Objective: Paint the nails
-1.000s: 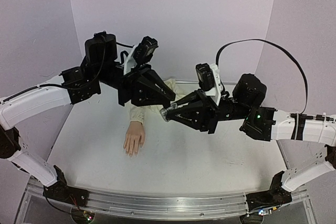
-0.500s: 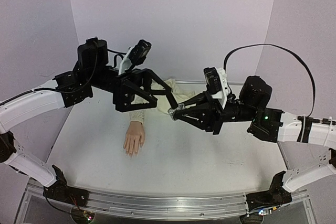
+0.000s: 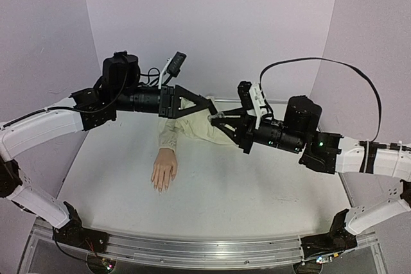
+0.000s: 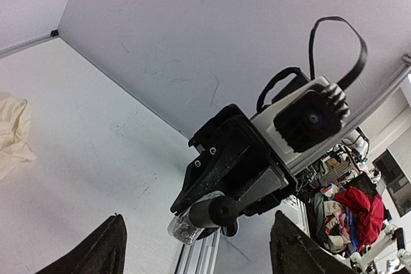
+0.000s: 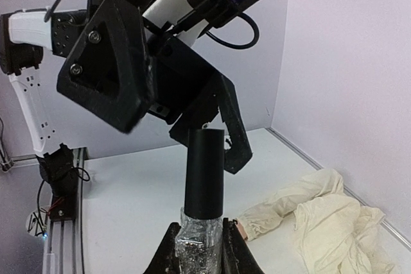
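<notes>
The pale mannequin hand lies palm down on the white table, its tiny nails pointing toward the near edge; a cream sleeve runs back from it. Above the sleeve, my right gripper is shut on a small glittery polish bottle with a tall black cap. My left gripper faces it, open, its fingers spread wide either side of the cap without touching it. In the right wrist view the sleeve lies just beyond the bottle.
Pale walls close in the table at the back and both sides. An aluminium rail runs along the near edge with both arm bases on it. The right arm's black cable loops above its wrist.
My left gripper has opened and its wrist has rolled. Both grippers have risen and shifted toward the back wall. The bottle stays in the right gripper.
</notes>
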Robot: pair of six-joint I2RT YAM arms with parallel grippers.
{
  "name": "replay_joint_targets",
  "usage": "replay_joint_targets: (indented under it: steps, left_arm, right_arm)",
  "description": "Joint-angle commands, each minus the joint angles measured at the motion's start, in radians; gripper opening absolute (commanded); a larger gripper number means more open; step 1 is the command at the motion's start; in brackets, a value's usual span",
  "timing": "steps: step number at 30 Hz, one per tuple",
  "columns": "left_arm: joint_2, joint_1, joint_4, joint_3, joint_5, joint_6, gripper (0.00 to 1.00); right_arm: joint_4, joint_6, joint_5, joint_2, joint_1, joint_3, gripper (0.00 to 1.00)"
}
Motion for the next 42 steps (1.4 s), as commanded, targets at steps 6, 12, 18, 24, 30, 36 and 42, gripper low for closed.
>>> replay_joint_targets:
  steps: [6, 12, 18, 24, 30, 36, 42]
  left_arm:
    - [0.082, -0.033, 0.034, 0.107, -0.067, 0.009, 0.61]
    - [0.11, -0.046, 0.037, 0.121, -0.08, 0.026, 0.42]
    - [0.117, -0.049, 0.037, 0.128, -0.043, 0.069, 0.06]
    - [0.105, -0.067, 0.088, 0.133, 0.374, 0.258, 0.0]
    - [0.068, -0.088, 0.1, 0.157, 0.738, 0.424, 0.0]
    - [0.055, -0.094, 0.099, 0.157, 0.738, 0.436, 0.0]
    - [-0.02, -0.079, 0.102, 0.067, 0.489, 0.341, 0.51]
  right_arm:
    - [0.106, -0.049, 0.124, 0.062, 0.007, 0.074, 0.0]
    - [0.109, -0.058, 0.153, 0.082, 0.008, 0.086, 0.0]
    - [0.122, -0.032, 0.112, 0.069, 0.007, 0.073, 0.0]
    - [0.113, 0.12, -0.331, 0.027, -0.038, 0.076, 0.0]
    - [0.437, 0.437, -0.89, 0.062, -0.039, 0.061, 0.0]
    - [0.559, 0.511, -0.823, 0.041, -0.039, -0.003, 0.0]
    - [0.34, 0.311, -0.666, -0.002, -0.039, -0.009, 0.0]
